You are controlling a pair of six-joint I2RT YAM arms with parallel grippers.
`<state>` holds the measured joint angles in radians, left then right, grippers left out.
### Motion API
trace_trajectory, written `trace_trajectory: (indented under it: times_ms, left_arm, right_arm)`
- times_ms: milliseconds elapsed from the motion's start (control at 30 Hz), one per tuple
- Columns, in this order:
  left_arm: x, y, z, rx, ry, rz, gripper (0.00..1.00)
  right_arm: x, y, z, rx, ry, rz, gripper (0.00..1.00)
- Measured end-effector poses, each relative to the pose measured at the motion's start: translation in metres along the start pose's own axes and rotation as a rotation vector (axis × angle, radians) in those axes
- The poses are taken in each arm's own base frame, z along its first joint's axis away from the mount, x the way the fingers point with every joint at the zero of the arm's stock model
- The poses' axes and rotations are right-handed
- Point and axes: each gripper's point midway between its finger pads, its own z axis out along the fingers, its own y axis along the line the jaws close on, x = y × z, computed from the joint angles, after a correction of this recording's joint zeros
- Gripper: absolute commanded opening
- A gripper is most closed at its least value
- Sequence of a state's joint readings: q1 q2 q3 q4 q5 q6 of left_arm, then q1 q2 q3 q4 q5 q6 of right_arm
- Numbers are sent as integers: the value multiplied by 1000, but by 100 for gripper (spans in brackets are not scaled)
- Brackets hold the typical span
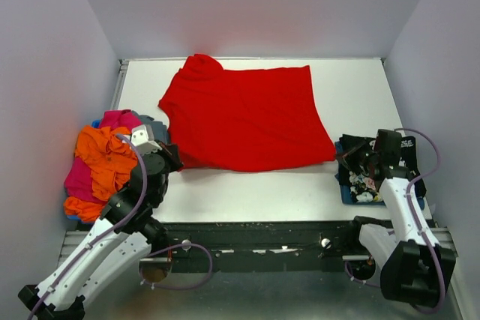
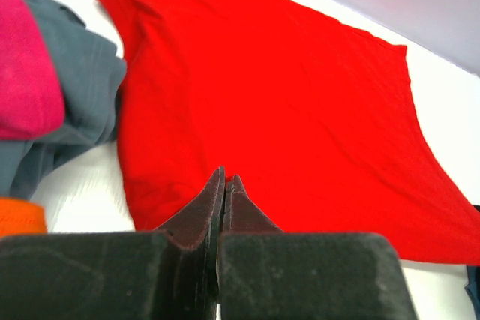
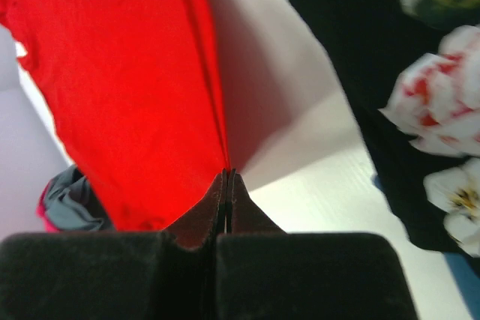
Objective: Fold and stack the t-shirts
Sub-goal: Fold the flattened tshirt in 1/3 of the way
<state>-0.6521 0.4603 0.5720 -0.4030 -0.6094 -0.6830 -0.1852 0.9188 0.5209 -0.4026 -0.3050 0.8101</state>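
From above, the red t-shirt point(image 1: 244, 114) lies spread flat in the middle of the table. Left wrist view: the left gripper point(image 2: 226, 179) has its fingers pressed together over the near hem. Right wrist view: the right gripper point(image 3: 228, 174) has its fingers together at the shirt's corner, near the black floral t-shirt point(image 3: 375, 73).

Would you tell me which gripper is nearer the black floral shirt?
Right. The right gripper sits just beside the floral shirt; the left gripper is across the table, by the shirt pile.
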Motion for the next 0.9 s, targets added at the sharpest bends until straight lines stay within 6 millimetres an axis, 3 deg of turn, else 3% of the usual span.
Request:
trace_trajectory:
  times_ms: [133, 300, 400, 667, 900]
  left_arm:
    - [8, 3, 6, -35, 26, 8, 0]
    - [24, 4, 28, -99, 65, 106, 0]
    - [26, 0, 42, -119, 67, 171, 0]
    - [-12, -32, 88, -145, -15, 285, 0]
    - [-32, -17, 128, -206, -39, 313, 0]
  right_arm:
    - [1, -10, 0, 26, -17, -25, 1]
    - [6, -24, 19, 103, 64, -11, 1]
    - [0, -22, 28, 127, 89, -4, 1]
    - [-24, 2, 46, 80, 65, 6, 1]
    - [-27, 16, 69, 81, 102, 31, 1]
